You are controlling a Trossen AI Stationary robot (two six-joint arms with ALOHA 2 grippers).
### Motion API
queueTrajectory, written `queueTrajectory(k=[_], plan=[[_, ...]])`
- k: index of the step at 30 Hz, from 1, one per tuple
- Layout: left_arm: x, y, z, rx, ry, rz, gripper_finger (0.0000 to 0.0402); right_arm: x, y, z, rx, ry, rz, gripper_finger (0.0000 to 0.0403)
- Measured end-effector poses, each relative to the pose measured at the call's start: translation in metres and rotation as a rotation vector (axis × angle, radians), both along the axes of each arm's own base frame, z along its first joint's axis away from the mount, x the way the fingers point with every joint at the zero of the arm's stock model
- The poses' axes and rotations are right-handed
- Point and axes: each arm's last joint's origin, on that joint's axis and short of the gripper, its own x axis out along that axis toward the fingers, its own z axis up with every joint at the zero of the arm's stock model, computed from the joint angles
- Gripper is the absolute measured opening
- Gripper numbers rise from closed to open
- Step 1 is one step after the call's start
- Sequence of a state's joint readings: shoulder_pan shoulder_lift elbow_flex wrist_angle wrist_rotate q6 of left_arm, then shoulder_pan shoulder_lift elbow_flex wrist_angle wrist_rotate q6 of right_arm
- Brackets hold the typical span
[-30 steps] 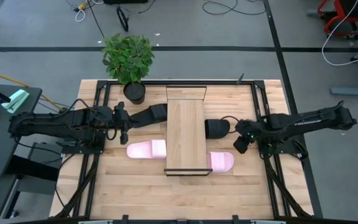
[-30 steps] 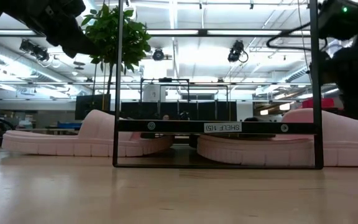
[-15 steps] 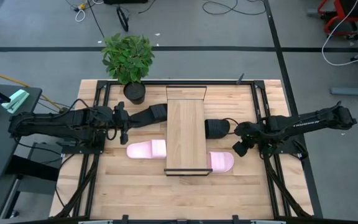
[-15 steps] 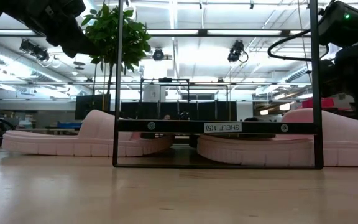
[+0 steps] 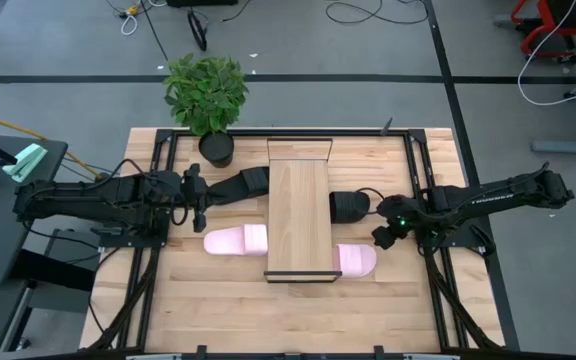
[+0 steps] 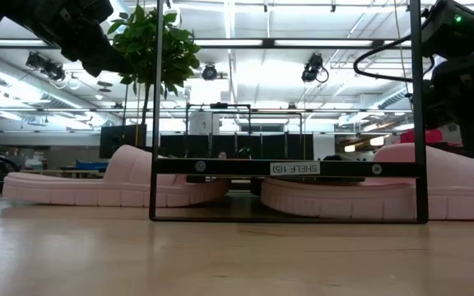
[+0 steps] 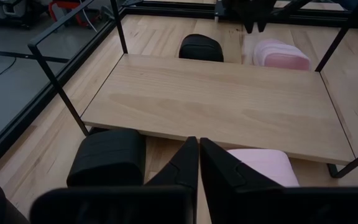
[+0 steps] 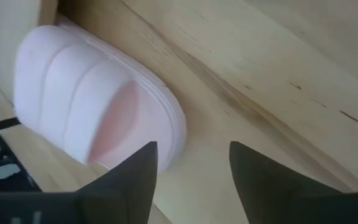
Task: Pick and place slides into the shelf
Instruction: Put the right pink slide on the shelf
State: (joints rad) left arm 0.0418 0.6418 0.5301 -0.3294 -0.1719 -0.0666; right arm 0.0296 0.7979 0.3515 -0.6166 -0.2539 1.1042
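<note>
- The shelf (image 5: 299, 210) stands mid-table, its long top board running front to back.
- All four slides lie under it, poking out at the sides: a black slide (image 5: 240, 185) and a pink slide (image 5: 234, 240) on the left, another black slide (image 5: 349, 206) and another pink slide (image 5: 357, 260) on the right.
- The left gripper (image 5: 196, 196) hangs by the left black slide, fingers pressed together, holding nothing.
- The right gripper (image 5: 386, 232) hovers just beside the right pink slide with its fingers (image 8: 129, 180) half open, empty.
- A potted plant (image 5: 207, 96) sits at the far edge.
</note>
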Motion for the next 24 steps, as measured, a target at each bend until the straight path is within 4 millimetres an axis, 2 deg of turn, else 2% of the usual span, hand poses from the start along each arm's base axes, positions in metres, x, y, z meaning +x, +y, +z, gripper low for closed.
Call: queueTrajectory(k=[5, 13, 24], plan=[[0.000, 0.000, -0.001, -0.001, 0.011, 0.000, 0.0019, 0.001, 0.000, 0.000, 0.011, -0.010, -0.013, 0.0203], [-0.002, 0.000, -0.003, -0.002, 0.037, 0.000, 0.0029, -0.002, 0.007, -0.021, 0.083, -0.026, -0.027, 0.0199], [-0.002, 0.000, -0.004, -0.003, 0.040, 0.001, 0.0017, -0.005, 0.015, -0.040, 0.153, -0.079, -0.057, 0.0197]])
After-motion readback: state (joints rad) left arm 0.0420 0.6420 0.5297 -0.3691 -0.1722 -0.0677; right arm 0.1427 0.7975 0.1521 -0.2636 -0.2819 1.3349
